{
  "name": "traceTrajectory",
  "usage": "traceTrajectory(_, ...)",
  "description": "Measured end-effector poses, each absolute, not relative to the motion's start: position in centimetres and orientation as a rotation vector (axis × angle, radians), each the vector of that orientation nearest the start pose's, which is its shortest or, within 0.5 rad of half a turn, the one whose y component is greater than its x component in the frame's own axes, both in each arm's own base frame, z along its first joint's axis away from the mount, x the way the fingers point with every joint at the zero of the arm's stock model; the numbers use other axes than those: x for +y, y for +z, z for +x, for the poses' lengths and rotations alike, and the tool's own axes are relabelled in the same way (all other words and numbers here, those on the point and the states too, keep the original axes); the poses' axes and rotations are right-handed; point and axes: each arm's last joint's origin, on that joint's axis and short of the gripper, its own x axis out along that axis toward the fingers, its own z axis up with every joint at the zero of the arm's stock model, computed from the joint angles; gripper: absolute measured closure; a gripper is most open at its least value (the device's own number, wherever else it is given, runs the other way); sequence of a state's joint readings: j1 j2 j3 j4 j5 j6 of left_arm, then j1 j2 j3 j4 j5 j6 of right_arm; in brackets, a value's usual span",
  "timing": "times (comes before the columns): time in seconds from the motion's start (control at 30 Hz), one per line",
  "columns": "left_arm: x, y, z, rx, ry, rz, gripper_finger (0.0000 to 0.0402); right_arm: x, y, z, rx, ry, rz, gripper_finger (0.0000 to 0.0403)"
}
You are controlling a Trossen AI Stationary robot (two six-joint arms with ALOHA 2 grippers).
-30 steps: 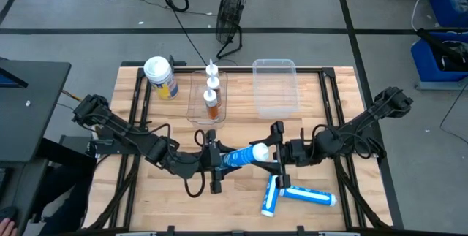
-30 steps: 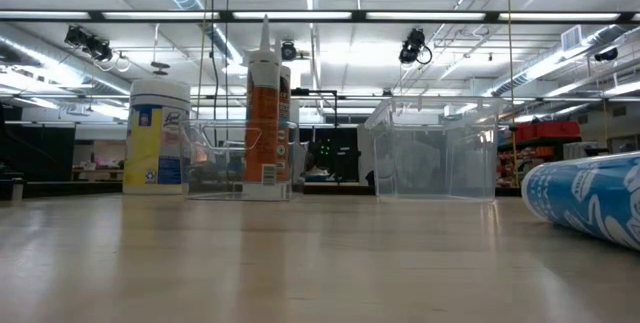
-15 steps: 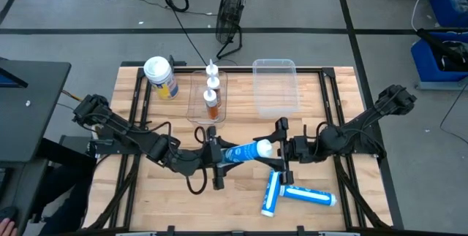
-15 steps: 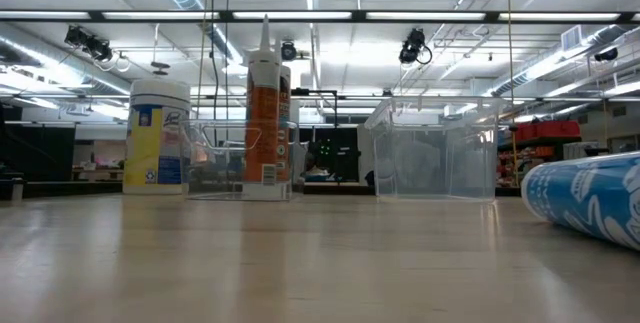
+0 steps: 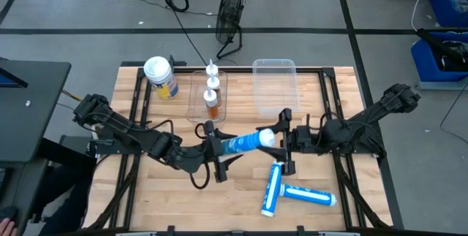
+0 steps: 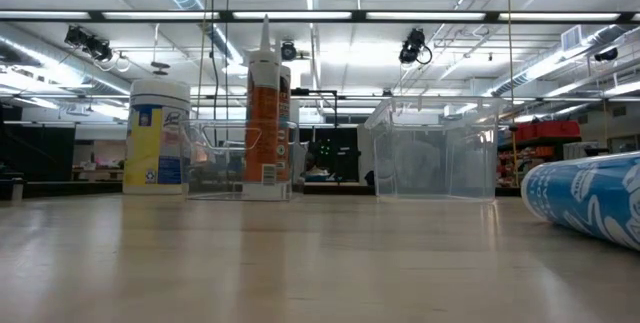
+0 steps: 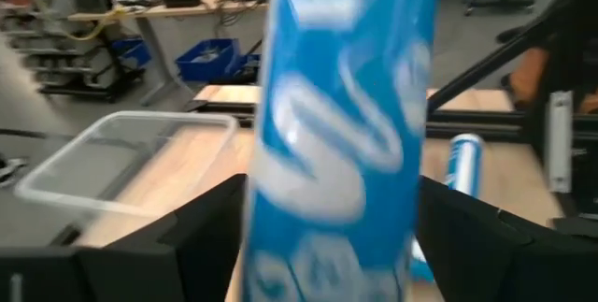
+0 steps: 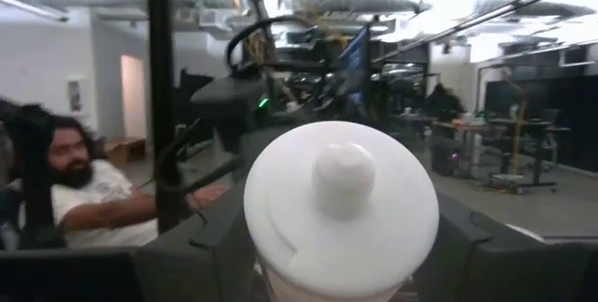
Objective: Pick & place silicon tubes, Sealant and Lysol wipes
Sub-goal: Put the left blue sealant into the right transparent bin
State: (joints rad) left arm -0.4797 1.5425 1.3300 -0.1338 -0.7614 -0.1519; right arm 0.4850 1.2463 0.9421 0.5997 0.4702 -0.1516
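- Tubes come first at the near edge of the wooden tabletop (image 5: 336, 112): two slim blue silicone tubes with white caps (image 5: 292, 193) are seen lying there, touching in a V, not yet picked up.
- A third blue tube with a white end cap (image 5: 245, 143) is held level just above mid-table, between both arms.
- The left end effector (image 5: 215, 150) is opening around the tube's rear end; in the left wrist view the blue body is framed by the two dark fingers (image 7: 196, 237).
- The right end effector (image 5: 285, 142) sits at the capped end, with the white cap filling its wrist view; it grips the tube there.
- Farther back, a small clear plastic bin (image 5: 208, 97) is seen holding several orange sealant cartridges with white nozzles (image 5: 211, 99), judged already placed.
- Beside it, a larger clear plastic bin (image 5: 275, 86) appears to hold nothing.
- The Lysol wipes canister with white lid and yellow-and-blue label (image 5: 161, 77) stands upright at the far left, outside both bins, judged still to be moved.
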Motion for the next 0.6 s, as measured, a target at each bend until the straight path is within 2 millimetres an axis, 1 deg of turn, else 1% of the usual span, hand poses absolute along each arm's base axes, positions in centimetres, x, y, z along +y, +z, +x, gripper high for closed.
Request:
traceTrajectory(0.17, -13.9, 34.1, 31.4, 0.308, 0.355, 0.117, 0.0085, 10.7, 36.9, 24.2, -0.211, -0.085, -0.029, 0.0193)
traceTrajectory(0.27, -13.7, 34.3, 31.0, 0.313, 0.366, 0.113, 0.0079, 10.0, 37.3, 23.6, -0.202, -0.113, -0.033, 0.0193)
traceTrajectory(0.33, -13.6, 34.2, 30.9, 0.332, 0.366, 0.123, 0.0079, 9.3, 37.5, 23.2, -0.187, -0.155, -0.041, 0.0193)
traceTrajectory(0.47, -13.4, 33.4, 30.7, 0.405, 0.366, 0.158, 0.0079, 7.6, 37.6, 22.4, -0.109, -0.338, -0.07, 0.0193)
traceTrajectory(0.6, -12.7, 32.9, 30.6, 0.448, 0.399, 0.137, 0.0079, 5.8, 37.7, 21.8, -0.066, -0.468, -0.095, 0.0193)
